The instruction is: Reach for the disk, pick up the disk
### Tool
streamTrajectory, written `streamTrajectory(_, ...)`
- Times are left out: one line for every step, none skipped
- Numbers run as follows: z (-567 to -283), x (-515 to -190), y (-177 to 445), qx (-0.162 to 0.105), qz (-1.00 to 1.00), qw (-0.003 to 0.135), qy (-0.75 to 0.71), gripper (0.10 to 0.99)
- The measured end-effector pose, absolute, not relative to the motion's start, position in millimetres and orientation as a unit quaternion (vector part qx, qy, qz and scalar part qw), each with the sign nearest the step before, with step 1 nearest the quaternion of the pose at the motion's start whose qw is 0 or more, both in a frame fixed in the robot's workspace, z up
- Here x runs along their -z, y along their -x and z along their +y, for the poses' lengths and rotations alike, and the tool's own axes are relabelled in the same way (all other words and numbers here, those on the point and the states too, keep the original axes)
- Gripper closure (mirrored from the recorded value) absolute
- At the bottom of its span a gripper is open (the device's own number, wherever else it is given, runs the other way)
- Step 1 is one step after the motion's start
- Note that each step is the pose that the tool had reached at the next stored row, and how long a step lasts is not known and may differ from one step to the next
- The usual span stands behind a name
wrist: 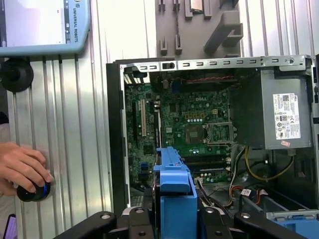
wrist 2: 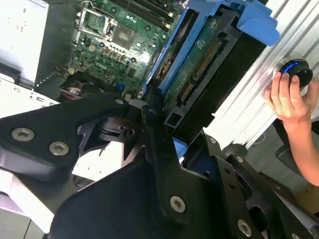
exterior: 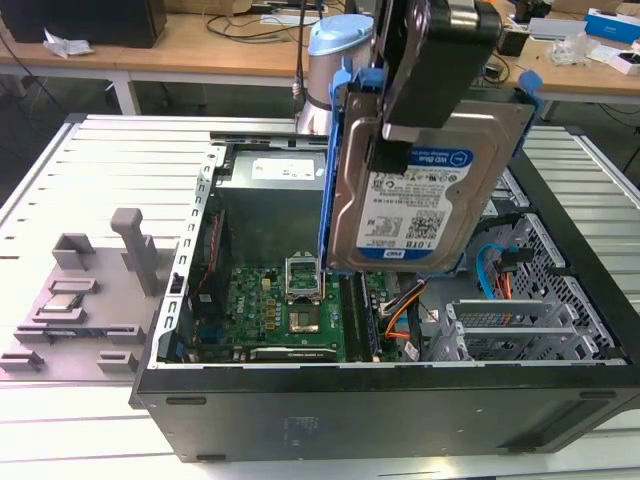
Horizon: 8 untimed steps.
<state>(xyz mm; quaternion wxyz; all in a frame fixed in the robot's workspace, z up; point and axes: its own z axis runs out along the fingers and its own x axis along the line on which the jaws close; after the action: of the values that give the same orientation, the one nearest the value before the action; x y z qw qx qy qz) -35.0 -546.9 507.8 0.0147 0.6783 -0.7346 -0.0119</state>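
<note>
Electronics lab: opened computer case [exterior: 400,400], workbenches [exterior: 150,55]

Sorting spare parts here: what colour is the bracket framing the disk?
Blue. The bracket around the disk shows best in the exterior view.

On my exterior view, the disk [exterior: 352,215] carries a white-and-blue label [exterior: 415,205] with barcodes, a round blue badge and rows of small print. In my first wrist view, a white sticker [wrist: 288,117] with fine print and small marks sits on the grey power supply box [wrist: 254,109]. A short line of dark lettering runs along the pale blue edge of a panel [wrist: 40,25].
</note>
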Motion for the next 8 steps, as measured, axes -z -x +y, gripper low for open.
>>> streamTrajectory(-549.0, -507.1, 35.0, 0.012, -0.735, 0.015, -0.678, 0.718)
streamTrajectory(-550.8, -506.3, 35.0, 0.012, -0.735, 0.015, -0.678, 0.718)
streamTrajectory(-553.1, -505.5, 34.9, 0.012, -0.735, 0.015, -0.678, 0.718)
streamTrajectory(-556.1, -504.2, 35.0, 0.012, -0.735, 0.015, -0.678, 0.718)
streamTrajectory(-558.4, -503.2, 35.0, 0.012, -0.735, 0.015, -0.678, 0.718)
streamTrajectory(-559.8, -502.7, 34.9, 0.012, -0.735, 0.015, -0.678, 0.718)
streamTrajectory(-561.0, -502.2, 34.2, 0.012, -0.735, 0.015, -0.678, 0.718)
streamTrajectory(-561.3, -502.1, 33.3, 0.012, -0.735, 0.015, -0.678, 0.718)
